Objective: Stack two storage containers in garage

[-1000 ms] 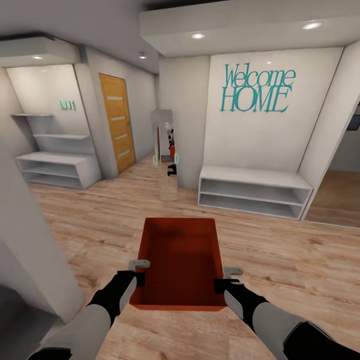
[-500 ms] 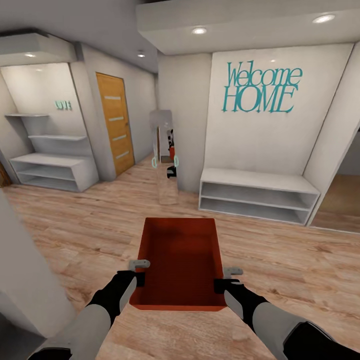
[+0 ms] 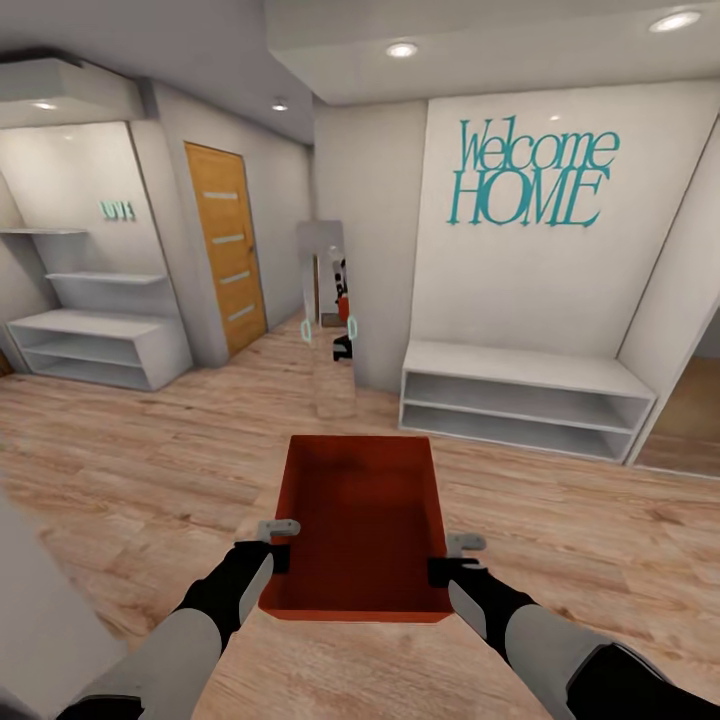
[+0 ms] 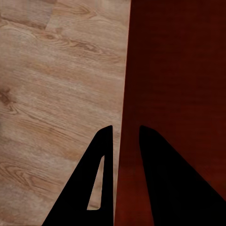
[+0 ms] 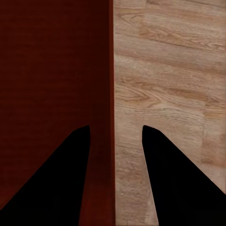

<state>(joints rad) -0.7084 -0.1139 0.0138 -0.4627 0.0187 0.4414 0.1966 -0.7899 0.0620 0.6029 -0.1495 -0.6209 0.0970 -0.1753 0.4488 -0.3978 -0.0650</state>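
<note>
One orange-red storage container [image 3: 365, 520] is held low in front of me, above the light wood-plank flooring. My left gripper [image 3: 281, 543] is shut on its left wall near the near corner, and my right gripper [image 3: 451, 558] is shut on its right wall. In the left wrist view the left gripper [image 4: 125, 128] straddles the dark red wall [image 4: 165, 70], one finger inside and one outside. The right gripper [image 5: 115, 126] straddles the opposite wall [image 5: 52, 66] the same way. The bin is empty.
An orange-wood door [image 3: 226, 250] with pale slits stands at the back left, down a passage. A tall mirror [image 3: 330, 310] leans on the wall corner ahead. White low shelves [image 3: 520, 395] sit under the "Welcome HOME" lettering, more white shelving [image 3: 95, 345] at the left. A white wall corner [image 3: 35, 620] is close at my left.
The whole view has shifted: the near white wall at the left has slid partly out of the picture and the shelves have drawn closer. Both grippers still hold the container the same way.
</note>
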